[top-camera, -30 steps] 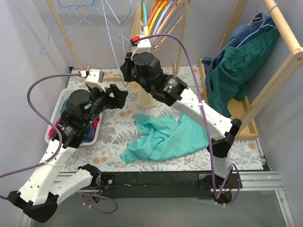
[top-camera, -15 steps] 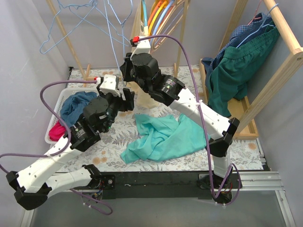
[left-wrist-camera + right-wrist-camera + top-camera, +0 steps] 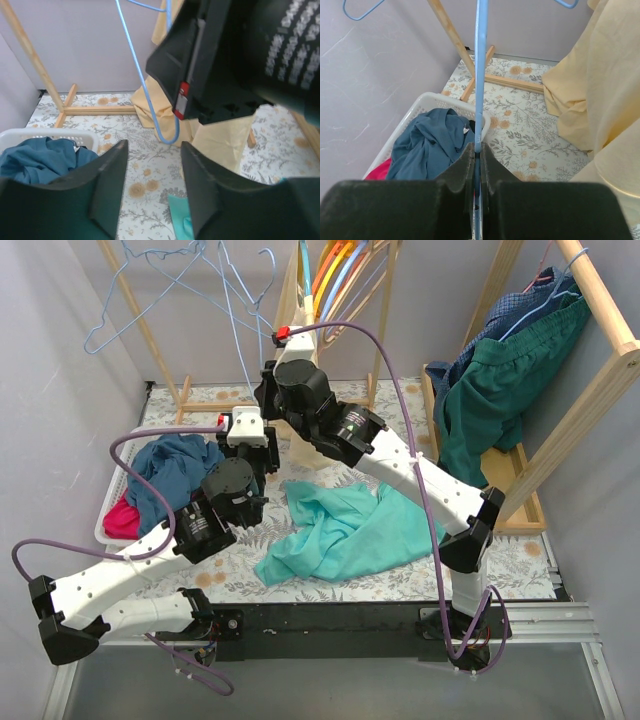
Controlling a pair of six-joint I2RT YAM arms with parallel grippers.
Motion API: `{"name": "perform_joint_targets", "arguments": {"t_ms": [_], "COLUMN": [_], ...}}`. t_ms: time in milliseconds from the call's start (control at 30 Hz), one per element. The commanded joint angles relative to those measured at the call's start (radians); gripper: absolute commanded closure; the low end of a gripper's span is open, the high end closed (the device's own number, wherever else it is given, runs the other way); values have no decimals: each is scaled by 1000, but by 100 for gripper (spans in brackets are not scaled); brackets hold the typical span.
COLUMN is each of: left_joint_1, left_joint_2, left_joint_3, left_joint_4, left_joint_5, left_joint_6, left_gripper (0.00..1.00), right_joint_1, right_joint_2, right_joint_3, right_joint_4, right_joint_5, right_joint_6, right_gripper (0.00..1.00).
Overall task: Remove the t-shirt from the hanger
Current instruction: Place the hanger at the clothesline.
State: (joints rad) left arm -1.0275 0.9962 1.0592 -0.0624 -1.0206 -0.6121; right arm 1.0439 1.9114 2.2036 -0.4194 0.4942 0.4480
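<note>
A pale yellow t-shirt [image 3: 220,135] hangs down to the flowered table beside a blue wire hanger [image 3: 145,90]. From above, the t-shirt [image 3: 305,452] shows under my right arm. My right gripper [image 3: 478,150] is shut on the hanger's [image 3: 480,75] thin blue bar, with the yellow cloth [image 3: 600,90] to its right. My left gripper [image 3: 152,182] is open with nothing between its fingers, and points at the hanger's loop and the yellow cloth a short way ahead. In the top view it [image 3: 264,455] sits just left of the cloth.
A teal garment [image 3: 350,530] lies crumpled on the table. A white basket [image 3: 112,525] at the left holds blue and red clothes. Wooden racks stand at the back and right, with green and blue clothes [image 3: 495,390] on the right one. Spare blue hangers [image 3: 150,280] hang at the back left.
My left gripper has turned almost in place beside the yellow t-shirt, and its jaws have narrowed. The right gripper has kept its hold on the hanger and sunk slightly.
</note>
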Motion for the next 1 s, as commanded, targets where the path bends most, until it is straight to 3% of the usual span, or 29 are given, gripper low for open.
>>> {"name": "perform_joint_targets", "arguments": {"t_ms": [0, 67, 167, 267, 367, 400, 533, 667, 733, 967], "left_joint_1": [-8, -6, -8, -6, -6, -6, -6, -8, -8, -9], "left_joint_2": [-15, -13, 1, -10, -31, -34, -50, -112, -162, -133], "left_joint_3": [-13, -15, -19, -33, -38, -36, -19, 5, 27, 131], "left_joint_4": [88, 88, 85, 73, 70, 69, 29, -46, -95, -246], "left_joint_5": [-70, -61, -65, -65, -61, -56, -13, 97, 145, 329], "left_joint_6": [58, 61, 67, 51, 45, 45, 29, -47, -93, -121], "left_gripper": [62, 74, 82, 83, 93, 100, 100, 82, 67, 43], "right_joint_1": [4, 4, 4, 4, 4, 4, 4, 4, 2, 1], "right_joint_2": [-75, -78, -91, -98, -100, -101, -104, -92, -84, -45], "right_joint_3": [-10, -15, -25, -22, -19, -21, -25, -8, -1, 42], "right_joint_4": [51, 45, 47, 48, 36, 37, 36, 19, 10, -10], "right_joint_5": [-3, -8, -11, -20, -28, -31, -34, -11, -3, 6], "right_joint_6": [23, 27, 32, 34, 37, 38, 43, 41, 35, 38], "right_gripper": [99, 99, 99, 99, 99, 99, 99, 99, 99, 99]}}
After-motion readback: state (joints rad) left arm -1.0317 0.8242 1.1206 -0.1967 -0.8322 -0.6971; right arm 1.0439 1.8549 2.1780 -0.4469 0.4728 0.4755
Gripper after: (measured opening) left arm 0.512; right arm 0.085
